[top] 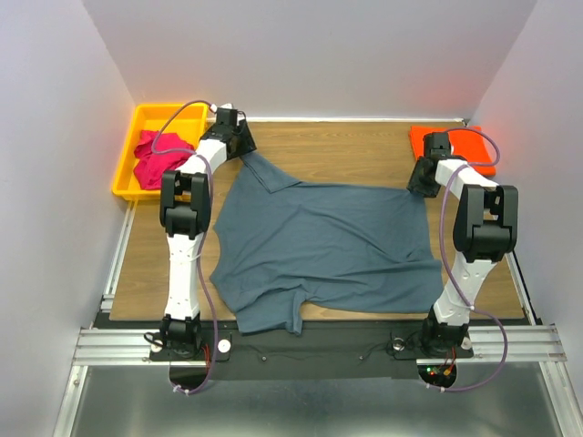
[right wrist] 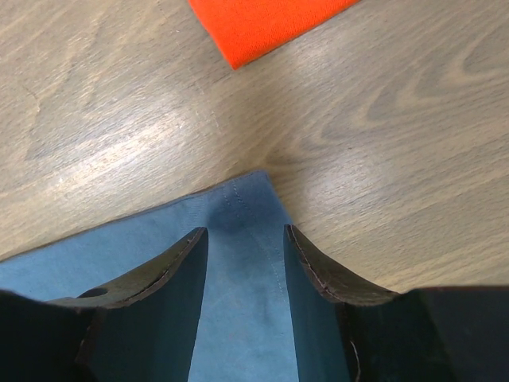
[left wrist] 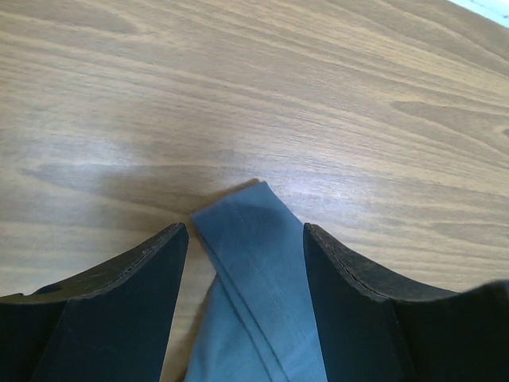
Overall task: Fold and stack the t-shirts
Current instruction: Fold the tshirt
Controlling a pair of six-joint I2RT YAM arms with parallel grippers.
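Wood-grain counter (top: 364, 150) between pale walls, viewed from above and from both wrists. We take the slate grey-blue shirt (top: 328, 241) as landmark. It lies spread flat in the middle of the counter, and its near edge runs past the wood onto the dark front strip, where its outline is hard to follow.

At the shirt's far-left corner sits the left gripper (left wrist: 243, 228), its fingers wide apart. A narrow strip of the cloth lies between them on the wood, unclamped. The right-hand finger hides that strip's edge, so we cannot tell whether it touches.

At the shirt's far-right corner, the right gripper (right wrist: 245, 229) stands moderately parted astride the flat corner, gripping nothing.

Beyond that corner lies the orange shirt (top: 474, 146), partly hidden by the right arm and cut off in the wrist view.

Off the shirt's far-left corner, the magenta-pink shirt (top: 159, 159) lies crumpled in a yellow bin (top: 150, 114), crossed by a cable.
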